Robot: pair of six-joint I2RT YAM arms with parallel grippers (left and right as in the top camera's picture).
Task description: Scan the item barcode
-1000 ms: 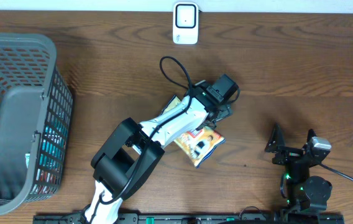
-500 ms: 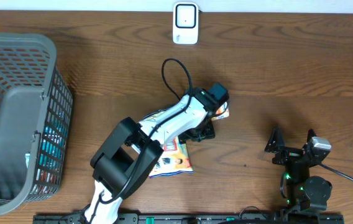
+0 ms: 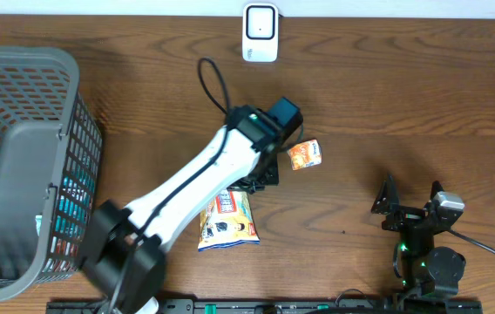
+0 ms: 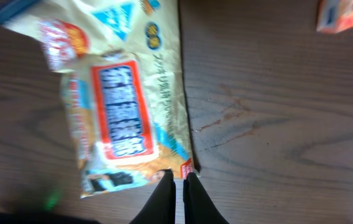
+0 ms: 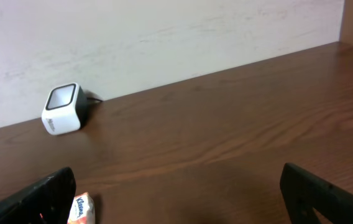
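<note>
**Overhead**
- Surface: dark brown wood-grain table [image 3: 422, 96], with a pale strip of wall along its far edge.
- Basket: a grey mesh basket [image 3: 21, 105] fills the left end; coloured packs show through its side.
- Scanner: a white scanner [image 3: 260, 33] stands at the middle of the far edge.
- Left arm: the white left arm [image 3: 200, 179] lies diagonally from the near edge to mid-table, with a black cable looped above its wrist.
- Snack packet: the snack packet [image 3: 228, 220] lies flat on the near side of mid-table, beside the arm and well apart from the scanner.
- Orange pack: 1 small orange pack [image 3: 304, 154] sits just right of the arm's wrist.
- Right gripper: the right gripper [image 3: 411, 199] is parked near-right, well apart from the packet.

**Left wrist**
- Surface: scuffed wood grain.
- Left gripper: the left gripper [image 4: 178, 183] has its 2 black fingers pressed together.
- Packet and claw: the packet's nearest corner meets the fingertips and the rest stretches away up-left. I cannot tell whether the film is pinched.

**Right wrist**
- Room: an off-white wall stands behind the table.
- Claw: its 2 fingers stand wide apart at the lower corners, with nothing between them.
- Scanner: far left, by the wall.
</note>
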